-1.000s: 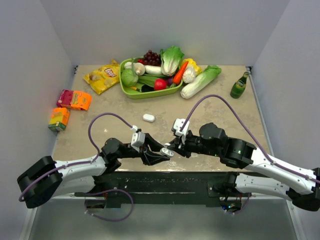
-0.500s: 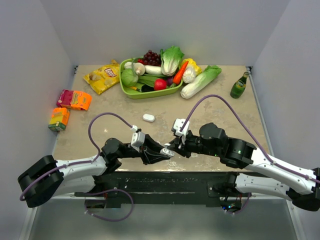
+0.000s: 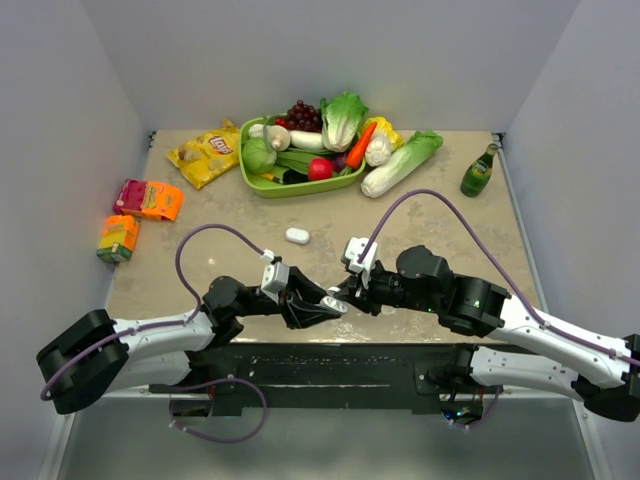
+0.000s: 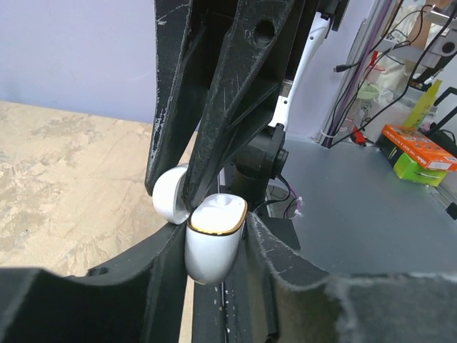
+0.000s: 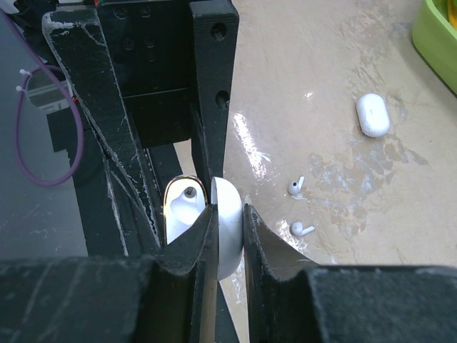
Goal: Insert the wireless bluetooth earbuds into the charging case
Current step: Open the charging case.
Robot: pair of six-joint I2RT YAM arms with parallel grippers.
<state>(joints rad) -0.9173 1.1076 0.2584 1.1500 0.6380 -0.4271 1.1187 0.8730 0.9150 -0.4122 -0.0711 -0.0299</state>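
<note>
I'm holding the case (image 4: 213, 250) open, left gripper (image 4: 214, 239) clamping its base, right gripper (image 5: 228, 232) pinching the lid (image 5: 227, 200), earbuds (image 5: 296, 186) lying on the table at the right gripper's three o'clock.

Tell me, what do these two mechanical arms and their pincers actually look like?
The left arm and right arm share white tube segments and bulky black joints. A purple cable loops along each, and a white camera block sits on each wrist. Each arm ends in two flat black fingers, scuffed with pale scratches.

Left end effector (image 4: 213, 246) meets right one (image 5: 228, 239) (both clamped).
</note>
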